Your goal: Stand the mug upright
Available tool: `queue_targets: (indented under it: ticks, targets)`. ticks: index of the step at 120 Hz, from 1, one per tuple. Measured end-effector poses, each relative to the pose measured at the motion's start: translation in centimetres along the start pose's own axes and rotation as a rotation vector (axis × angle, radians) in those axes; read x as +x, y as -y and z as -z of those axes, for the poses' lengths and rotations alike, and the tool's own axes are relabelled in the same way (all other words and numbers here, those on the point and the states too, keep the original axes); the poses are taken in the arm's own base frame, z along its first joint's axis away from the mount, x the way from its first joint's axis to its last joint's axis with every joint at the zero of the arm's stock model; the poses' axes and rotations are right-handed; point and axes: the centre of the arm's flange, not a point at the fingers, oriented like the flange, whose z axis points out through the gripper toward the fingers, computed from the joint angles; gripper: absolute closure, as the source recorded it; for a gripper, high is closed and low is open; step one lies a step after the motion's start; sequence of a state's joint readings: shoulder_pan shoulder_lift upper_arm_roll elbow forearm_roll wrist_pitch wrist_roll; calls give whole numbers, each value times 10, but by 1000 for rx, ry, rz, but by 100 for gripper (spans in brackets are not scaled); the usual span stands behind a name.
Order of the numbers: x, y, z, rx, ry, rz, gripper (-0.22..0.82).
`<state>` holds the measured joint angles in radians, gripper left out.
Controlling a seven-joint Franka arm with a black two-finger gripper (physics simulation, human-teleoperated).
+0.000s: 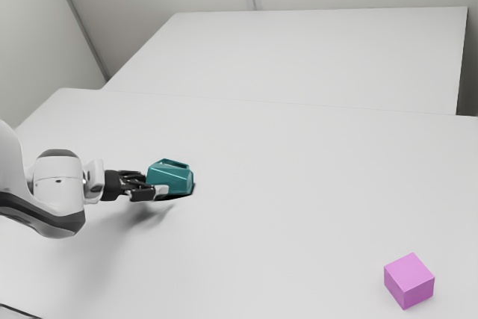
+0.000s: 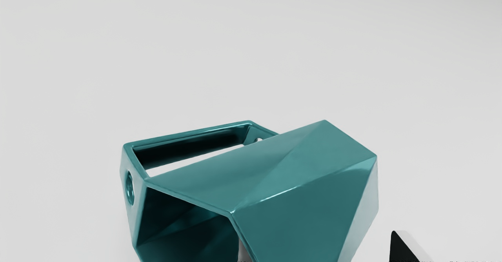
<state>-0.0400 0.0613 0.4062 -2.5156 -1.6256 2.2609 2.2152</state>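
The gripper (image 1: 154,187) stands wide at the teal mug (image 1: 171,178), which lies on its side, well in from the tabletop's (image 1: 284,184) far edge. Bare surface separates it from the pink cube (image 1: 409,280) toward the exterior view's right.

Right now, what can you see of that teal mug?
The mug is glossy teal, perhaps glazed ceramic, with flat, angular facets and a squared handle that has a round hole beside the mouth. It lies on its side on the pale table, mouth facing my open pincer. Something grey, possibly a fingertip, shows inside; whether it touches the wall, I can't tell.
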Motion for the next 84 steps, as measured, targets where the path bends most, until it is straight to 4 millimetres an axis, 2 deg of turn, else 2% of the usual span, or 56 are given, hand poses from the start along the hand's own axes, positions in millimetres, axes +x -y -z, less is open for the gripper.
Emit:
queue_targets:
  ticks: [38, 64, 72, 84]
  targets:
    - [5, -1, 2, 0, -16, -74, 63]
    - [17, 2, 5, 9, -34, -121, 73]
    - [26, 6, 6, 20, -43, -144, 74]
    - [63, 22, 11, 39, -51, -230, 76]
